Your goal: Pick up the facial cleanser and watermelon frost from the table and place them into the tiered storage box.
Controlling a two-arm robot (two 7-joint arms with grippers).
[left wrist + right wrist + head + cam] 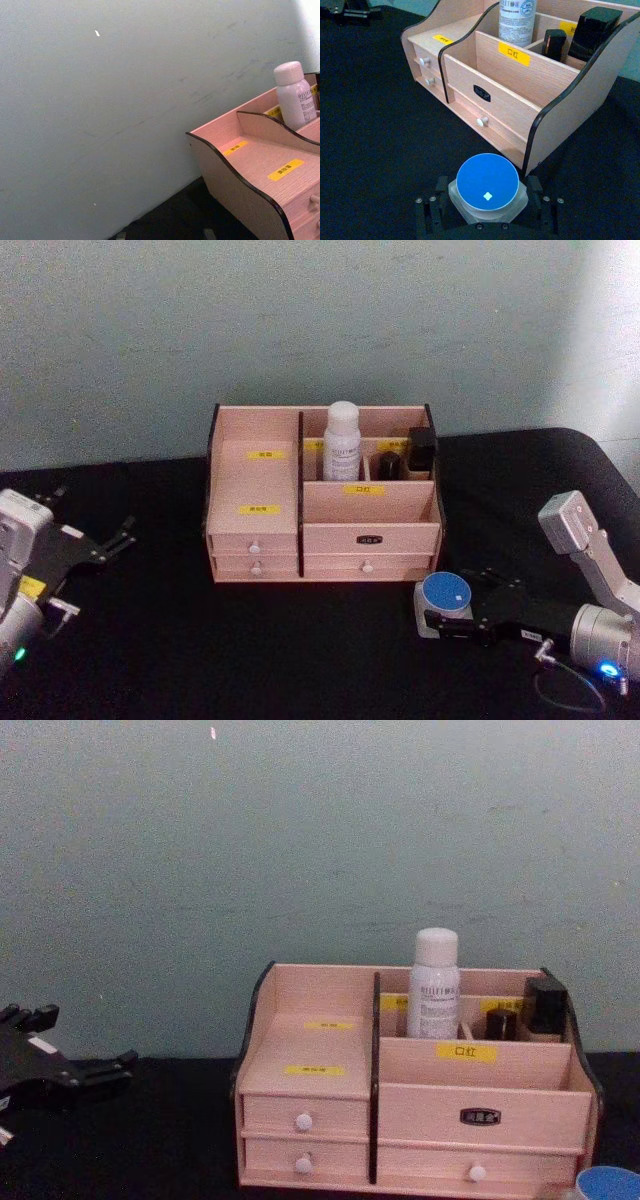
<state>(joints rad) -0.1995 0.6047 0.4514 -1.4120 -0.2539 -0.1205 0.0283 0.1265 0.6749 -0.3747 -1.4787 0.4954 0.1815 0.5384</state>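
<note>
The right hand (447,624) is clamped on the watermelon frost (487,182), a round blue-lidded jar. It is down by the black worktop (300,660), just near of the tiered storage box's (370,535) right corner. The facial cleanser (343,440), a white bottle, stands upright in a far compartment of the box. The left hand (118,537) is well to the left, its fingers apart.

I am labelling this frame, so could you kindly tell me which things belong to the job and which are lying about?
Job: pale pink-beige wooden tiered storage box; white plastic bottle inside it; blue-lidded round jar between right gripper jaws.
Lying about: small black cases in the box; idle left gripper.
</note>
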